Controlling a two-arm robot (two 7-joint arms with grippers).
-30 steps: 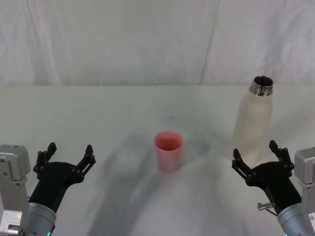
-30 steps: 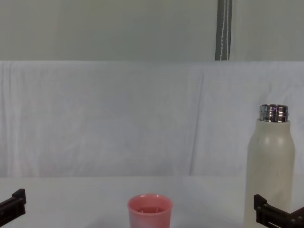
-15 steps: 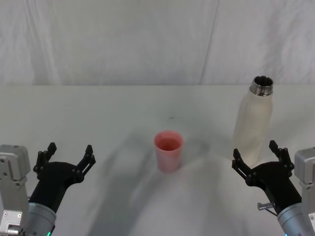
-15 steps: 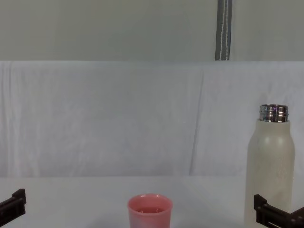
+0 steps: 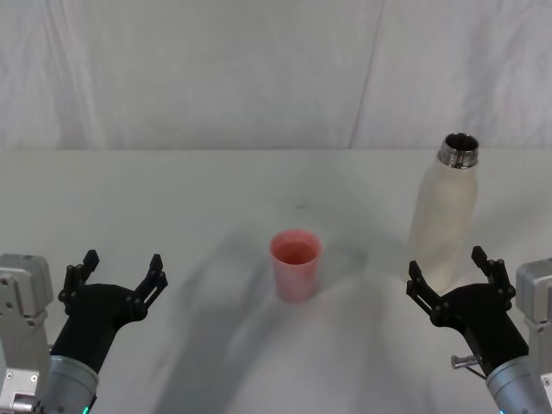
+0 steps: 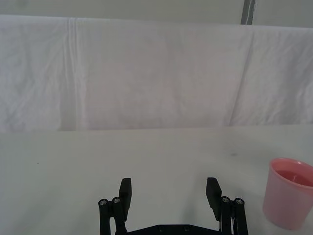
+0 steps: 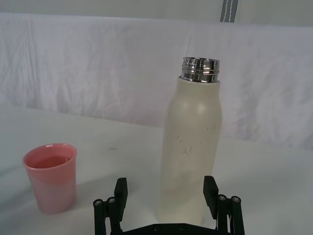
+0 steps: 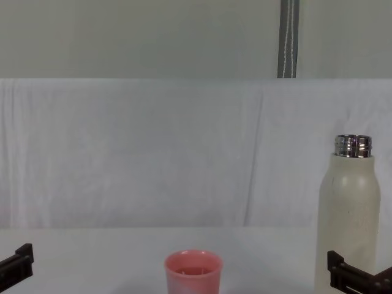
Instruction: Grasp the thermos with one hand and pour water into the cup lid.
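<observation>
While the left end effector (image 5: 119, 272) hovers spread and empty over the worktop's (image 5: 190, 190) near left corner, the cup lid (image 5: 296, 265) stands upright mid-worktop. Toward the right edge stands the thermos (image 5: 444, 211), uncapped and upright, with the right end effector (image 5: 453, 274) spread just in front of its base, not touching it. Judging by this, nothing is grasped; gripping, lifting and pouring all remain.

Thermos (image 5: 443, 226) upright, right of cup lid (image 5: 296, 264) — apart.

2 blk grippers (image 5: 119, 274) (image 5: 455, 269) | grey wrists | green LEDs, prob.
</observation>
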